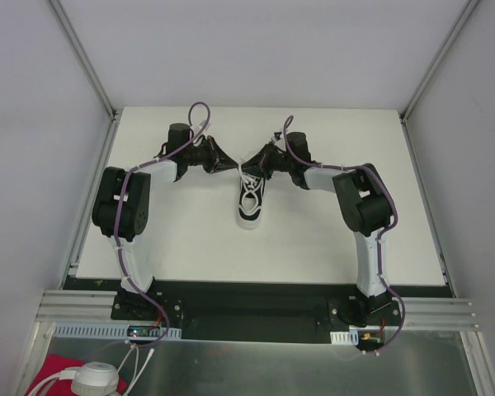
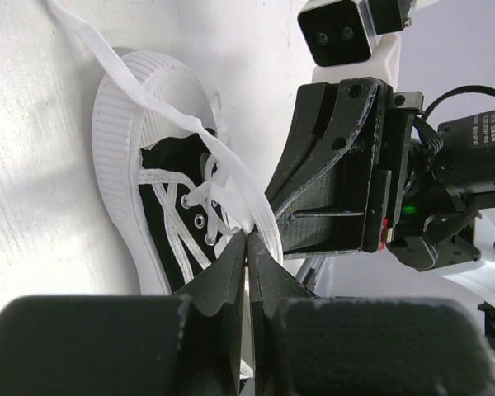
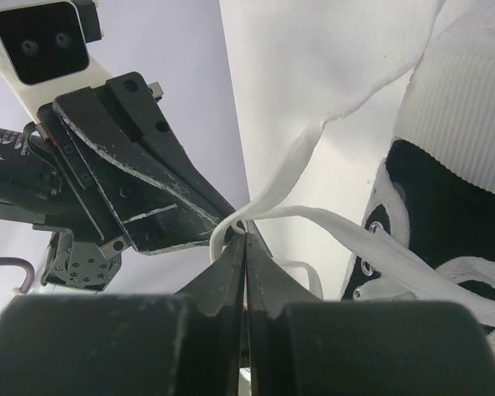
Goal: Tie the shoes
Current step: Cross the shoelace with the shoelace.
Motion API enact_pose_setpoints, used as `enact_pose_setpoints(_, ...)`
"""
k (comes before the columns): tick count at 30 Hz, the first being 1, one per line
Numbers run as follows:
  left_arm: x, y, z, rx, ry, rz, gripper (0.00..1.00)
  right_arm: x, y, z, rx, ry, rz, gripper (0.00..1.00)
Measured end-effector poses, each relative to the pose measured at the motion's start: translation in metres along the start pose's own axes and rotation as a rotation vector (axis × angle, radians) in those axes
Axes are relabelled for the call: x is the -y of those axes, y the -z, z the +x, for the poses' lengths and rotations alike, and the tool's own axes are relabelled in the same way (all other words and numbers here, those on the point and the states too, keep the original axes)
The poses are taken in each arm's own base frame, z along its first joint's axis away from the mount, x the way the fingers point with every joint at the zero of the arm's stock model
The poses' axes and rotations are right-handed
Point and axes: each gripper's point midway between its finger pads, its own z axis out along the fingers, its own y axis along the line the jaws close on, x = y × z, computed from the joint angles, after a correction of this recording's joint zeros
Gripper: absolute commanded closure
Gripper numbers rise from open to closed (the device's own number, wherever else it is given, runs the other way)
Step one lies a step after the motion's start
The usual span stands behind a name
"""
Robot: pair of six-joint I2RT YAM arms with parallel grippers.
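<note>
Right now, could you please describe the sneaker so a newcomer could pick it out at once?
On the white table, look midway between the left arm and the right arm. There lies a small black sneaker, the only thing with a white sole and laces.

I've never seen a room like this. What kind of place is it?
Probably a robot lab's test booth. A left arm and a right arm are fixed to a metal rail at the edge of a white table, plain pale walls enclose it, and one little sneaker sits there.
</note>
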Motion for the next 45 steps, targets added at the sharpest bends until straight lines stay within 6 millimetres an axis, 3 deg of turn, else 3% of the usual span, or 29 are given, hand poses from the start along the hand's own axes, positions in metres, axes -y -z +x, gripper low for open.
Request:
enact_pose_setpoints(2,0.0,0.0,0.0,0.0,0.0,0.0,1.0,0.0,0.0,0.0,0.0,0.0,0.0,0.86)
enact_pose_setpoints(8,0.002,0.0,-0.001,0.003,-0.008,0.005,1.0,0.001,0.001,-0.001,0.004,0.001,0.002,0.77)
enact_pose_setpoints(23,0.006,0.0,0.008,-0.015,-0.015,0.009,1.0,0.014,0.016,-0.01,0.037,-0.012,0.021,0.75)
enact_pose_setpoints(25,0.006,0.0,0.008,-0.015,-0.016,0.009,1.0,0.014,0.02,-0.013,0.048,-0.007,0.021,0.71)
enact_pose_setpoints(31,0.011,0.002,0.007,-0.01,-0.025,0.016,1.0,0.002,0.028,-0.019,0.076,0.032,0.012,0.55)
enact_pose_setpoints(38,0.019,0.005,0.006,-0.002,-0.041,0.027,1.0,-0.009,0.029,-0.021,0.076,0.066,0.016,0.53)
enact_pose_setpoints(45,0.019,0.006,0.006,-0.003,-0.04,0.027,1.0,-0.038,0.022,-0.027,0.076,0.117,-0.021,0.55)
